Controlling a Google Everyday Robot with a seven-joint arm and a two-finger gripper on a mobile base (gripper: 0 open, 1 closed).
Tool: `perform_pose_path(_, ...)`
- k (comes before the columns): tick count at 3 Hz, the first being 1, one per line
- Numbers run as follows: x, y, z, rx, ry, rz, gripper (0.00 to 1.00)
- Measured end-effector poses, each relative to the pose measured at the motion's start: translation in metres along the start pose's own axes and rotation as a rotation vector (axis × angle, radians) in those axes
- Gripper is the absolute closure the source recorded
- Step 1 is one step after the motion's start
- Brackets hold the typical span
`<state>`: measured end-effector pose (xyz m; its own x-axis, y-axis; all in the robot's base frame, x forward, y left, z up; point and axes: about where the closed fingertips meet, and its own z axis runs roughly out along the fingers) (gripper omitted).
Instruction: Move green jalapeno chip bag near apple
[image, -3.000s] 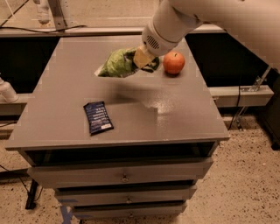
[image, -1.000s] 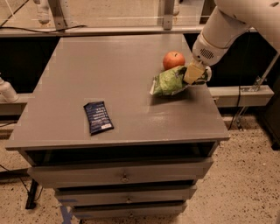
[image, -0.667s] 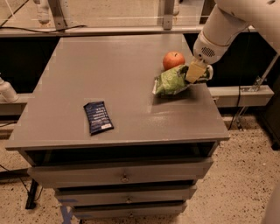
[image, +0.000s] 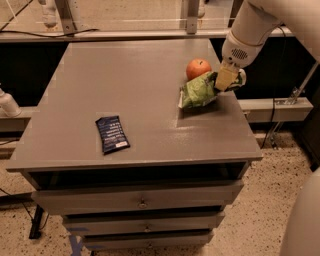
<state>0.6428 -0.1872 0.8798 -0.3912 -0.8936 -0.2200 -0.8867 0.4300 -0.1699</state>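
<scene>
The green jalapeno chip bag (image: 198, 91) is crinkly green with pale edges and sits low at the right side of the grey table top (image: 125, 75), just in front of the apple. The round red-orange apple (image: 198, 68) stands right behind the bag, almost touching it. My gripper (image: 226, 80) comes down from the white arm at the upper right and is opening at the right end of the chip bag, to the right of the apple.
A small dark blue flat packet (image: 112, 133) lies on the front left of the table. The table's right edge (image: 240, 115) is close to the bag. Drawers sit below the top. A railing runs behind the table.
Three seconds ago the bag was held left of the apple; the gripper has carried it to the right and down in front of the apple. Over the last second it barely moved.
</scene>
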Motion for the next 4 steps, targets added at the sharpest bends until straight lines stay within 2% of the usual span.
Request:
perform_pose_path(3, -0.020, -0.010, -0.002, -0.018, 0.041, -0.095, 0.13)
perform_pose_path(4, -0.023, -0.012, -0.001, -0.022, 0.046, -0.105, 0.00)
